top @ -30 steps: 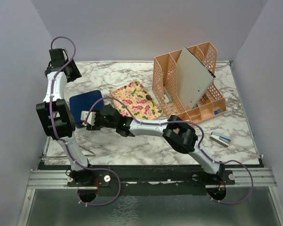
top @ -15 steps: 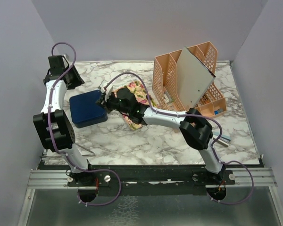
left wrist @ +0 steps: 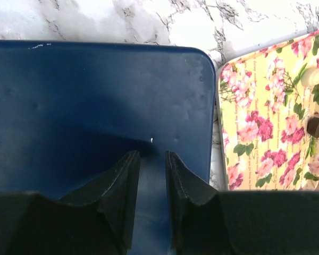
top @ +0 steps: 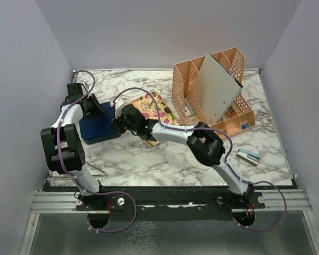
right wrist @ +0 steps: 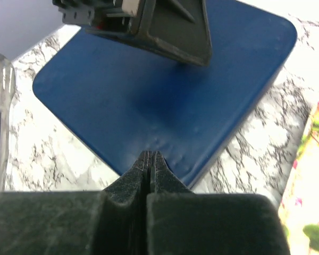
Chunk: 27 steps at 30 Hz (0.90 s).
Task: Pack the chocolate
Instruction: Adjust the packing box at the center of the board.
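Observation:
The dark blue box (top: 99,133) lies closed at the left of the marble table. My left gripper (left wrist: 152,159) hovers just over its lid (left wrist: 95,95), jaws a little apart with nothing between them. My right gripper (right wrist: 150,155) is shut and empty, its tips over the box's edge (right wrist: 149,95) on the side facing the floral mat. In the top view the left gripper (top: 92,109) and right gripper (top: 117,116) face each other across the box. Chocolate lies on the floral mat (left wrist: 266,106): a cream piece (left wrist: 312,77) and a dark brown piece (left wrist: 315,126), a dark speck (top: 168,111) from above.
An orange mesh organiser (top: 187,90) with a grey board (top: 218,87) leaning in it stands at the back right. Metal tongs (right wrist: 0,101) lie on the marble in front of the box. A small blue and white item (top: 249,155) lies at the right front.
My left arm has swung from the back left corner in over the box. My right gripper has shut and drawn back from the middle of the box to its right edge.

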Available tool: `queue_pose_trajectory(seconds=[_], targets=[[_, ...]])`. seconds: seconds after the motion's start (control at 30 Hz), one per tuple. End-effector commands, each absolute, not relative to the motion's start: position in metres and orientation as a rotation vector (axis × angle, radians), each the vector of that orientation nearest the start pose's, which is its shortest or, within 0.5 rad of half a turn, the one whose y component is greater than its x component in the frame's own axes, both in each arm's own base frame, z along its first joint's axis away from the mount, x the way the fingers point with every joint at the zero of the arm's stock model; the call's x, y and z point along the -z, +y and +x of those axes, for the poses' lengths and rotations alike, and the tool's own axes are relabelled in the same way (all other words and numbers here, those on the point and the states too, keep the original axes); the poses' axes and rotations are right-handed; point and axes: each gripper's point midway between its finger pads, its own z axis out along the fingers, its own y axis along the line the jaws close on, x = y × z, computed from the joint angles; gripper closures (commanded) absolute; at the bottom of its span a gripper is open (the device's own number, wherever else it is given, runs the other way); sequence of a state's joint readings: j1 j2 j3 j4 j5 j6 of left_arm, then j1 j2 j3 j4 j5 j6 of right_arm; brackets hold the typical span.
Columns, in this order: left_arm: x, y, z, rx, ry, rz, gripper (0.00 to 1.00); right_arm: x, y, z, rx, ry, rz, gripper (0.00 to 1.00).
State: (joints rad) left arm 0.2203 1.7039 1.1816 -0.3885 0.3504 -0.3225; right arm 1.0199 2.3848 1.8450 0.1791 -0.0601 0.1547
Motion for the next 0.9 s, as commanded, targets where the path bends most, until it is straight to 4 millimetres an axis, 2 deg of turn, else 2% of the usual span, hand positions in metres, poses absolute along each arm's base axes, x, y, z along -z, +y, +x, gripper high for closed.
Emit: queue_pose_trajectory(seconds=[0.0,0.07,0.13,0.23,0.33,0.47,0.53,0.6,0.73,0.8,0.87], targets=[[-0.12,0.016,0.425,0.493,2.357,-0.492,0.66,-0.037,0.525,0.329,-0.597,2.072,-0.882,1.0],[-0.136,0.018,0.432,0.488,2.335,-0.484,0.61,-0.061,0.528,0.33,-0.632,2.037,-0.863,1.0],[-0.146,0.022,0.437,0.462,2.327,-0.482,0.56,-0.083,0.533,0.329,-0.677,2.006,-0.849,0.95],[-0.161,0.035,0.441,0.381,2.309,-0.492,0.53,-0.11,0.536,0.334,-0.714,1.976,-0.804,0.79],[-0.17,0.05,0.438,0.272,2.307,-0.517,0.41,-0.122,0.535,0.341,-0.734,1.98,-0.744,0.65],[-0.163,0.077,0.42,0.105,2.336,-0.568,0.31,-0.107,0.536,0.346,-0.725,2.035,-0.728,0.45],[-0.152,0.091,0.407,0.037,2.355,-0.606,0.23,-0.101,0.54,0.346,-0.756,2.05,-0.725,0.39],[-0.14,0.103,0.394,0.008,2.37,-0.647,0.2,-0.1,0.544,0.349,-0.805,2.057,-0.71,0.39],[-0.118,0.118,0.377,-0.004,2.395,-0.704,0.22,-0.1,0.553,0.365,-0.87,2.063,-0.656,0.41],[-0.109,0.118,0.374,0.012,2.406,-0.716,0.26,-0.089,0.556,0.371,-0.892,2.099,-0.636,0.43],[-0.1,0.111,0.372,0.058,2.422,-0.707,0.33,-0.07,0.559,0.369,-0.93,2.135,-0.631,0.44]])
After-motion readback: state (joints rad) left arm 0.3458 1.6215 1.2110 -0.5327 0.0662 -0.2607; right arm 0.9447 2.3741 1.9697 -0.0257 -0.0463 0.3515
